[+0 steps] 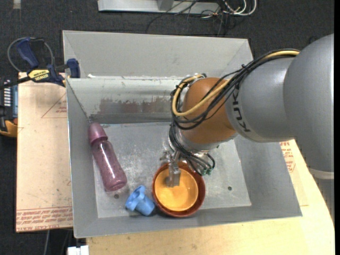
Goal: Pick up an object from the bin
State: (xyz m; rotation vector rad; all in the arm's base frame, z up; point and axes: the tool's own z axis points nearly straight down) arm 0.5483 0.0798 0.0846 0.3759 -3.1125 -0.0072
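Pincer (173, 175) sits down inside the orange bowl (187, 200) at the front middle of the bin (144, 141); slip and jam are your 2 risks.
You can't tell from this angle whether the pincer is released or clenched, so don't count the bowl as held. The bowl looks smooth and curved, so my guess is a bite on its rim could skid off, or the bowl could tip and spin on lift. Pushing lower would likely pin it against the floor. A blue toy (139, 201) lies just beside the bowl's left edge and may get shoved or dragged. The pink bottle (106, 161) is well apart at left, no threat. The bin's floor is bare scuffed metal, probably slick. The front wall is near the bowl, so there's little room there and more open floor behind.
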